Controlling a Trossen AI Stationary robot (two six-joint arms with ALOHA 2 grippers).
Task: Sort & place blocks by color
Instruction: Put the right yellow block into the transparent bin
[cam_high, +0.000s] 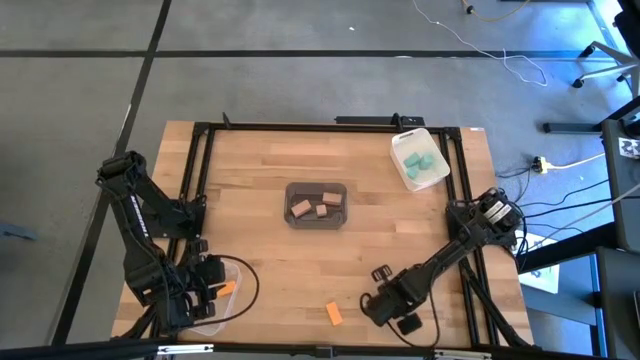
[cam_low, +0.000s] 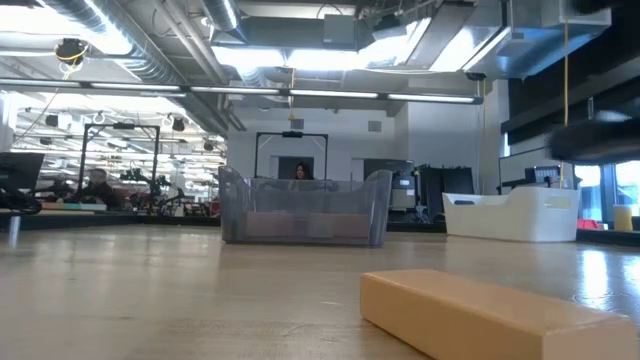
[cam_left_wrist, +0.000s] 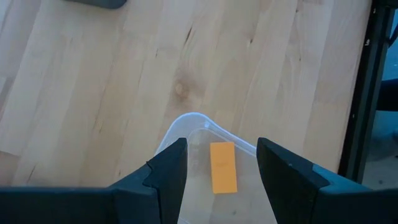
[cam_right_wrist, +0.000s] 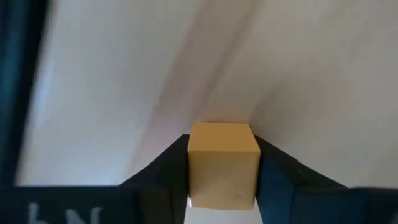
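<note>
The right hand (cam_right_wrist: 224, 171) is clamped on a tan wood block (cam_right_wrist: 224, 163), fingers (cam_right_wrist: 166, 171) snug against both sides of it, and in the overhead shot that hand (cam_high: 385, 308) sits down around 5 o'clock on the tabletop (cam_high: 250, 170), near the front edge. Just to the 9 o'clock side of it there's an orange block (cam_high: 334, 314) lying loose on the wood, apart from the hand; I think that's the same one that fills the foreground in the level view (cam_low: 490, 315). The left hand (cam_high: 205, 290) is over at 7 o'clock, hovering above a clear bin (cam_high: 238, 275) with its fingers (cam_left_wrist: 168, 174) spread and nothing between them, and one orange block (cam_left_wrist: 222, 167) lies flat on the bin's floor right under the gap. Further out, dead centre of the tabletop, a dark grey bin (cam_high: 316, 188) holds three tan wood blocks (cam_high: 300, 208). Up at about 1 o'clock, near the back right corner, a white bin (cam_high: 406, 140) has the teal blocks (cam_high: 420, 162) in it, can't count those exactly. In the level view the grey bin (cam_low: 305, 208) and white bin (cam_low: 525, 215) both sit well behind the loose block.
</note>
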